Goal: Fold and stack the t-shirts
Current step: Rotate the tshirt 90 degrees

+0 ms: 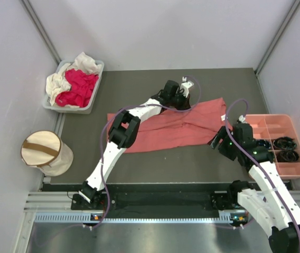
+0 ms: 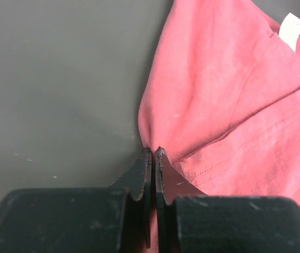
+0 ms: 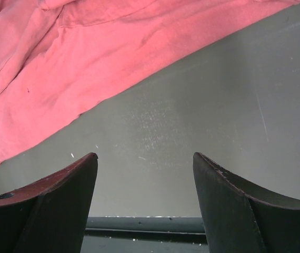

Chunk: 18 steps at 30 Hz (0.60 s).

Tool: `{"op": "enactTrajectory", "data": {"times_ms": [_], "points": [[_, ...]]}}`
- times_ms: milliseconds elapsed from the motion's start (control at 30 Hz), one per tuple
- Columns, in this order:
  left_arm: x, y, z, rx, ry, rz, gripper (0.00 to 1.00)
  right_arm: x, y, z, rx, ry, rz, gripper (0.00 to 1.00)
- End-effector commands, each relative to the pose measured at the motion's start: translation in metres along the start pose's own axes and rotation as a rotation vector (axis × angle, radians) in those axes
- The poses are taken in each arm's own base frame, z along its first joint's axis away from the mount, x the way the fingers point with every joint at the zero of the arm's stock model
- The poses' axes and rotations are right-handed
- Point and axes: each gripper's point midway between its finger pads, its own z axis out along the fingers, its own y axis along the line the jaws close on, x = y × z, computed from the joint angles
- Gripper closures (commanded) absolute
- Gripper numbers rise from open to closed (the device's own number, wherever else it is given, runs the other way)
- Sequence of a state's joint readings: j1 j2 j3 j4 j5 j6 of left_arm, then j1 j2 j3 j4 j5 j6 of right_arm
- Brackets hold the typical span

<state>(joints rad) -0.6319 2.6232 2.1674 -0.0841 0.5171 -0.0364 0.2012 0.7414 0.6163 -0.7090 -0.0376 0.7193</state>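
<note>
Nipping the far edge of the salmon-pink shirt (image 1: 181, 129) in closed left jaws, with right jaws open over the table (image 1: 192, 163) just off the near right corner of its left-to-right length.

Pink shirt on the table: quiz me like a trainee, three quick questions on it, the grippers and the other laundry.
1. True or false: the left gripper is shut on the edge of the pink shirt.
2. The right gripper is: A) open over the table, holding nothing; B) shut on the pink shirt; C) shut and empty.
3. Where does the red shirt lie?

Key: 1 true. 2 A. 3 in the grey bin, far left corner.
</note>
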Motion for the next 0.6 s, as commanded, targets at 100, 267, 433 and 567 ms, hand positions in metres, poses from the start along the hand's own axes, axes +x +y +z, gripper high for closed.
{"op": "enactTrajectory", "data": {"times_ms": [100,267,433,567], "points": [[-0.008,0.041,0.0,-0.188,-0.041,-0.111,1.0,0.0,0.002,-0.005,-0.014,-0.016,0.008,0.27],[-0.019,0.081,-0.017,-0.305,-0.084,-0.204,1.0,0.003,0.004,-0.005,-0.03,-0.009,0.022,0.27],[-0.031,0.128,-0.053,-0.4,-0.152,-0.358,1.0,0.011,0.009,0.004,-0.071,0.013,0.057,0.27],[-0.035,0.164,-0.088,-0.489,-0.206,-0.446,1.0,0.016,0.018,0.022,-0.083,0.014,0.072,0.27]]}}
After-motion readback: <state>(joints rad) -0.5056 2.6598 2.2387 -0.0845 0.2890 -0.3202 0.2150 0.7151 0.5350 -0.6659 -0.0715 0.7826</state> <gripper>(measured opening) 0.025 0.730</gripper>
